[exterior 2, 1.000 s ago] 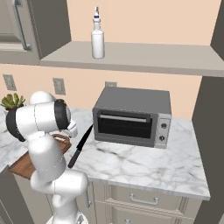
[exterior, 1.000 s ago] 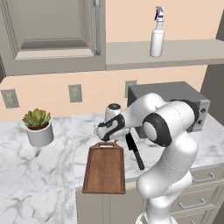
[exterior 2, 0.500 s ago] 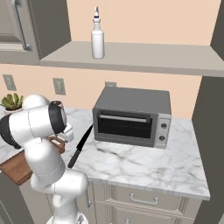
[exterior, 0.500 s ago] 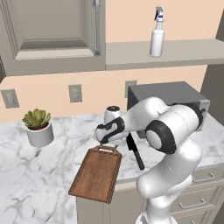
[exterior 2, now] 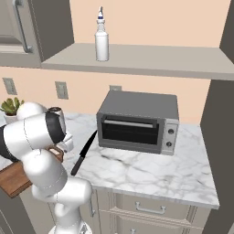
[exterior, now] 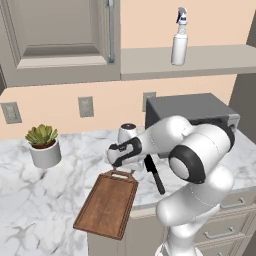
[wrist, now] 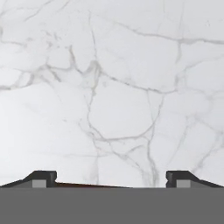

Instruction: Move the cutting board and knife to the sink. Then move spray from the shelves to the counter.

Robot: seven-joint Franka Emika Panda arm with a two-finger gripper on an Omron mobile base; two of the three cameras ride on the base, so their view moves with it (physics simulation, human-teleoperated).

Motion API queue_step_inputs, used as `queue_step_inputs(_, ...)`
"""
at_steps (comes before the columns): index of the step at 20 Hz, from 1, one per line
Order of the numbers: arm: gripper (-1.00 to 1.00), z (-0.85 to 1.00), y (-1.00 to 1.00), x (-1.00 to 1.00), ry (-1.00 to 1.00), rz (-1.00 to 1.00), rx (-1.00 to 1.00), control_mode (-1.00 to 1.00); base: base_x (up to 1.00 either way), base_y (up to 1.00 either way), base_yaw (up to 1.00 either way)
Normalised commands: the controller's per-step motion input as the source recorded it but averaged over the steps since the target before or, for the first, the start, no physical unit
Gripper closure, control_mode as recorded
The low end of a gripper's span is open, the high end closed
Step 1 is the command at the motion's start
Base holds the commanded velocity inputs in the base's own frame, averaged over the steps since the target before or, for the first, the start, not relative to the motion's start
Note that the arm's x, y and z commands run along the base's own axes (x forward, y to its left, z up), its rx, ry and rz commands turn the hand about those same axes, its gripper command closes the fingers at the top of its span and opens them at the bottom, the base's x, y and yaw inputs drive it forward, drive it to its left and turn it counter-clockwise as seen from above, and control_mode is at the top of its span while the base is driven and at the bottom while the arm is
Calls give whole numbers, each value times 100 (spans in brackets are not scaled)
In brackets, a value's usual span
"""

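- jaws spread wide, nothing between them; gripper (wrist: 111, 179) looks straight down at bare marble, with only a dark sliver of board edge low between the tips
- in the left base view the gripper (exterior: 118, 156) sits just above the handle end of the cutting board (exterior: 107, 205), released rather than grasping as far as I can tell
- cutting board lies skewed on the counter (exterior: 30, 195), far end hanging out past the front edge; its corner pokes out behind the arm in the right base view (exterior 2: 16, 180)
- knife (exterior: 154, 174) lies flat on the counter just right of the board, in front of the toaster oven (exterior 2: 137, 121); tip points back at the oven, handle toward the front edge (exterior 2: 82, 155)
- spray (exterior: 179, 37) stands upright on the shelves (exterior: 210, 59), well apart from the arm
- sink: can't place it from these views
- potted plant (exterior: 44, 145) stands left of the board, not in the way
- progress, my read: early; board only shifted, not delivered; knife and spray untouched
- left: board to sink, knife to sink, then spray down to the counter
- risk: board overhang could tip it off the edge
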Motion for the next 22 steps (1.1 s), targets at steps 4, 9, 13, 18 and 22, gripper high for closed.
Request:
queue_step_inputs(4,-100,-2,0,-6,-12,7,1,-100,0,0,0)
queue_step_inputs(9,-100,28,1,0,-22,19,8,-100,0,0,0)
queue_step_inputs(13,-100,37,2,-13,-12,10,0,-100,0,0,0)
queue_step_inputs(18,-100,39,6,-21,-7,10,0,-100,0,0,0)
queue_step_inputs(22,-100,47,5,-28,5,14,-3,-100,0,0,0)
